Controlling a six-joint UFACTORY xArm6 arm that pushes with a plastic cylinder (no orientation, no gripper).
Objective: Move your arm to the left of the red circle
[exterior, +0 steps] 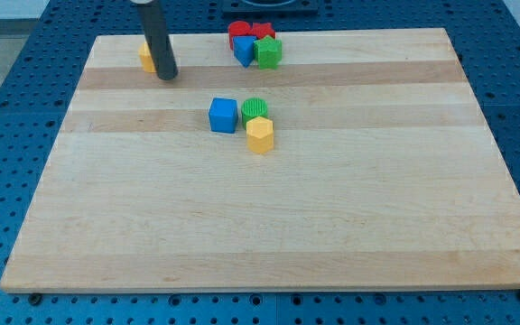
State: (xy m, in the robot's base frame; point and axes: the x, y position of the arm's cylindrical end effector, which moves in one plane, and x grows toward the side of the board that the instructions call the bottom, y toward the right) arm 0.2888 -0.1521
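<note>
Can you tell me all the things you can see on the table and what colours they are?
Wooden board: one, light wood, fills most of the view.
Blue cube: one, board's middle.
Green circle: one, right beside the blue cube.
Yellow hexagon: one, just below the green circle.
Red circle: one, top edge.
Red block: one, shape unclear, right of the red circle.
Blue block: one, below the red circle.
Green block: one, beside that blue block.
Yellow block: one, top left, partly hidden.
My tip: one, dark, right of the yellow block.

No text, label or number can be read anywhere.
</note>
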